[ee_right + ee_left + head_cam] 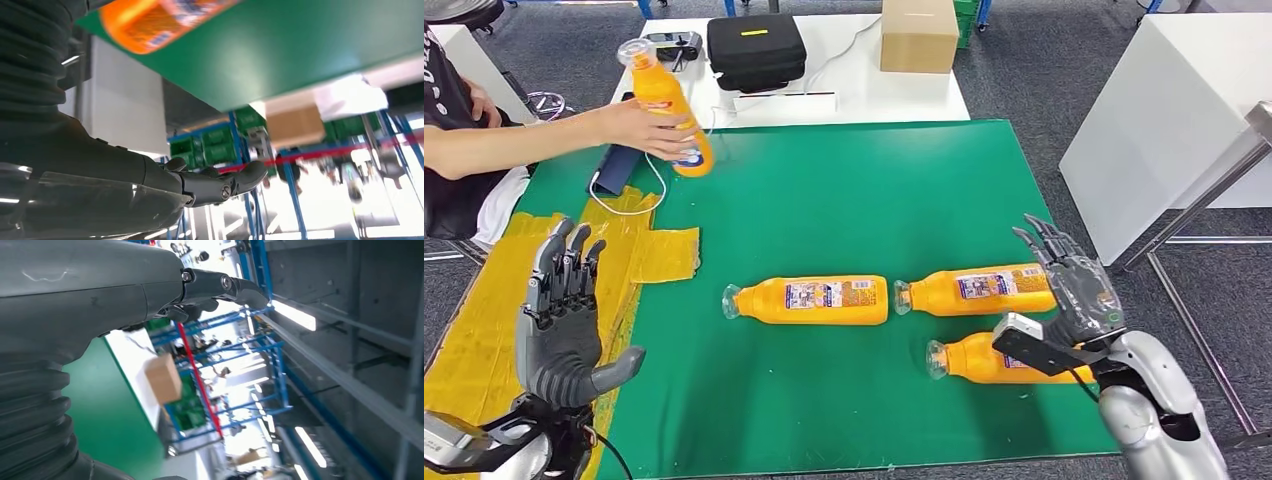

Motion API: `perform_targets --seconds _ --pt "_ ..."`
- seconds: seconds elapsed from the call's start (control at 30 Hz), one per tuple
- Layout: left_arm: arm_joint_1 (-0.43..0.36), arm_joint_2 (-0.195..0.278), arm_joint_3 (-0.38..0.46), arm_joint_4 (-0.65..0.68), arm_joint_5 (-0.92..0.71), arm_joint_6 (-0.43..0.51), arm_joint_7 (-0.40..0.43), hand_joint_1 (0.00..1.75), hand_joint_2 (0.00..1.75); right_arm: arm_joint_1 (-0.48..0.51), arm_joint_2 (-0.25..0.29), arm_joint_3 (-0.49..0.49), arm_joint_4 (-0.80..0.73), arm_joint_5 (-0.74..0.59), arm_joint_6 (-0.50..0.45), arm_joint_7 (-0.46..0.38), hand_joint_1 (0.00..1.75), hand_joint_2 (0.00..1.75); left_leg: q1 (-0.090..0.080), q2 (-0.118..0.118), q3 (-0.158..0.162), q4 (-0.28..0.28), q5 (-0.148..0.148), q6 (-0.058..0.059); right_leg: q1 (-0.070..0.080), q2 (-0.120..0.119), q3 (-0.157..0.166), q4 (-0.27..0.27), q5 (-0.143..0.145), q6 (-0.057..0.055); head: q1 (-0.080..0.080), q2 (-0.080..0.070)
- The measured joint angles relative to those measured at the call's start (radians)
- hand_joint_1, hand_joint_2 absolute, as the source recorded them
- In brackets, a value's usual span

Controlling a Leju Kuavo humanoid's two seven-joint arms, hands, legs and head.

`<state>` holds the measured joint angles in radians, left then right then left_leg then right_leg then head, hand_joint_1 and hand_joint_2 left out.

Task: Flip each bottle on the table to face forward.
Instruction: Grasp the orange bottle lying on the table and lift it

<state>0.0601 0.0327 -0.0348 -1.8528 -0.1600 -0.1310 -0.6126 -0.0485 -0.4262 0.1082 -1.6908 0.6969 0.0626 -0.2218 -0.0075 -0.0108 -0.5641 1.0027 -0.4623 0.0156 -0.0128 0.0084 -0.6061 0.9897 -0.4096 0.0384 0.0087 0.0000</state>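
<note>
Three orange bottles lie on their sides on the green mat: one in the middle, one to its right, and one nearer the front, partly hidden behind my right wrist. A person's hand holds another orange bottle tilted above the mat's far left corner. My left hand is raised over the yellow taped strip, fingers straight and apart, holding nothing. My right hand hovers by the right bottles' bases, fingers spread, empty. An orange bottle end shows in the right wrist view.
Yellow tape patches cover the table's left side. A black case, a cardboard box and a white power strip sit on the white table beyond. A white table stands to the right.
</note>
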Motion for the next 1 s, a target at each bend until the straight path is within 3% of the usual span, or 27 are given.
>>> perform_targets --seconds 0.23,0.47,0.73,1.0 --pt "0.0 -0.01 -0.017 -0.001 0.034 -0.017 -0.004 0.0 1.75 -0.006 -0.117 -0.026 0.057 -0.047 0.063 -0.023 0.0 1.75 -0.001 0.0 0.0 0.0 -0.001 0.001 -0.001 0.0 0.0 0.0 0.0 0.0 0.0 0.0" --pt "-0.003 -0.015 -0.025 0.006 0.055 -0.03 -0.005 0.0 1.75 0.011 -0.178 -0.052 0.109 -0.087 0.1 -0.035 0.0 1.75 -0.001 0.001 0.0 0.0 -0.001 0.002 -0.001 0.0 -0.001 0.0 0.0 0.0 0.0 0.0" --pt "-0.024 -0.018 -0.028 0.028 0.071 -0.046 -0.005 0.0 1.75 -0.02 -0.174 -0.054 0.215 -0.047 0.085 -0.032 0.0 1.75 -0.001 0.001 0.0 0.0 -0.001 0.002 -0.001 0.0 0.0 0.0 0.0 0.0 0.0 0.0" --pt "-0.046 -0.025 -0.039 0.047 0.079 -0.062 0.012 0.0 1.75 -0.116 -0.1 -0.02 0.355 0.055 -0.004 -0.023 0.0 1.75 0.0 0.002 0.0 0.0 -0.001 0.002 0.0 0.0 0.0 0.0 0.0 0.0 0.0 0.0"
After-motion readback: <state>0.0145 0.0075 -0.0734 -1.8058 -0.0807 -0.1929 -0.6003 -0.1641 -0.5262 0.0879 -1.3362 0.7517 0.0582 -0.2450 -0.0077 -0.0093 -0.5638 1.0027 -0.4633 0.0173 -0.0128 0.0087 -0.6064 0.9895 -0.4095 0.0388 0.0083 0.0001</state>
